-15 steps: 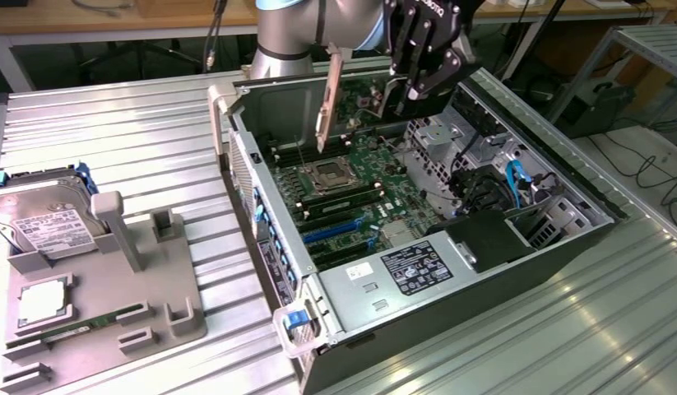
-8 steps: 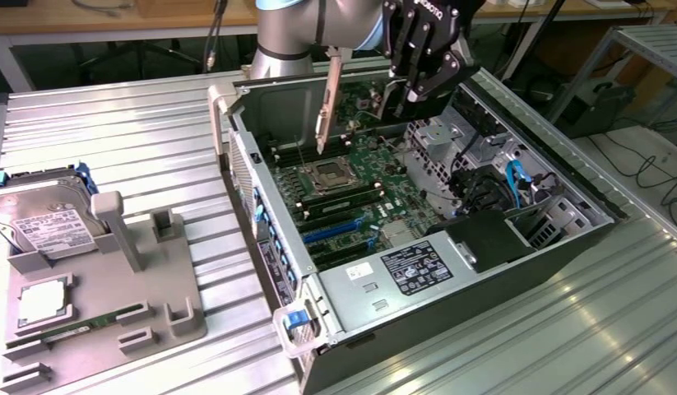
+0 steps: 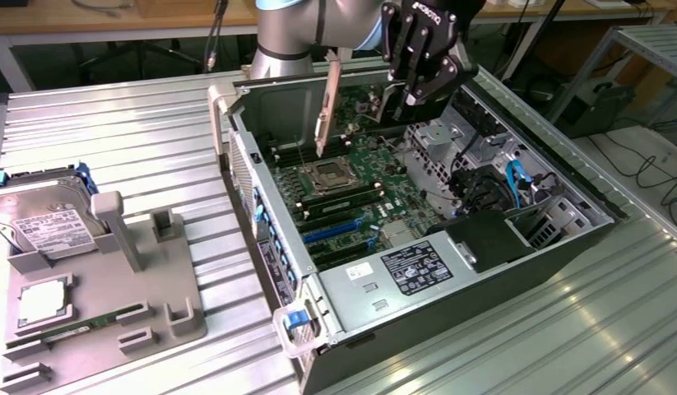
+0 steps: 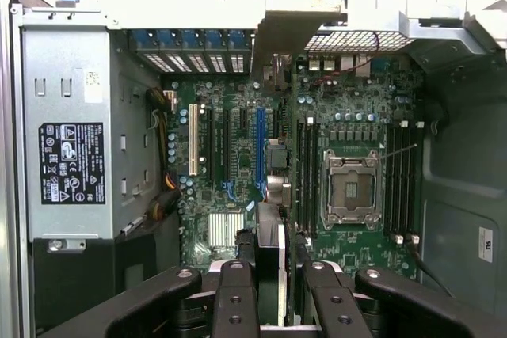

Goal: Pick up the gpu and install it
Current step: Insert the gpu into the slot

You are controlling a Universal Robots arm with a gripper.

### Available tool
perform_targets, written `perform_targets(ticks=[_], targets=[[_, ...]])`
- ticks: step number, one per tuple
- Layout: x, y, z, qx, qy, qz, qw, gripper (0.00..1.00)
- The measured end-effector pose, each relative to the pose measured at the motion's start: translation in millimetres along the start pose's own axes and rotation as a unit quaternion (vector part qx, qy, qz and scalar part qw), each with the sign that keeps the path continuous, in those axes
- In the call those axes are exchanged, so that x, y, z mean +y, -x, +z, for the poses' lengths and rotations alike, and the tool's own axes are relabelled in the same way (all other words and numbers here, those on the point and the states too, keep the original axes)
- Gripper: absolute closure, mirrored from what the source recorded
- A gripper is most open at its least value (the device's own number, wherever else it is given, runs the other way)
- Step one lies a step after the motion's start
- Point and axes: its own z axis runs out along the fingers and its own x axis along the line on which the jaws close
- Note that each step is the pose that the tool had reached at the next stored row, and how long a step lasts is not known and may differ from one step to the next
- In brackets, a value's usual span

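The gpu [image 3: 334, 103] hangs upright at upper centre of the exterior view, bracket edge at left, above the open computer case [image 3: 601, 216]. The gripper [image 3: 410, 100] is clenched on its edge; in the wrist view the card [image 4: 272, 263] sits between the fingers [image 4: 235, 302]. Motherboard [image 3: 366, 193] below, bare CPU socket [image 3: 328, 173] nearest. Power supply [image 3: 410, 271] lower right. Hard drive [image 3: 48, 224] on grey fixture [image 3: 113, 317], far left.

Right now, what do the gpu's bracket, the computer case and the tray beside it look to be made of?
gpu bracket: looks like bare metal, a thin, pale, shiny strip.
Computer case: seemingly sheet steel, grey and matt, with folded edges and punched vents.
Tray: probably moulded or printed plastic, uniform dull grey with chunky posts.
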Motion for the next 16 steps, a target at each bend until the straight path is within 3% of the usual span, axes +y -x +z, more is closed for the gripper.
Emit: perform_targets(ticks=[16], targets=[[-0.4, -0.1, 10.7, 0.0, 0.0001, 0.0, 1.0, 0.73]])
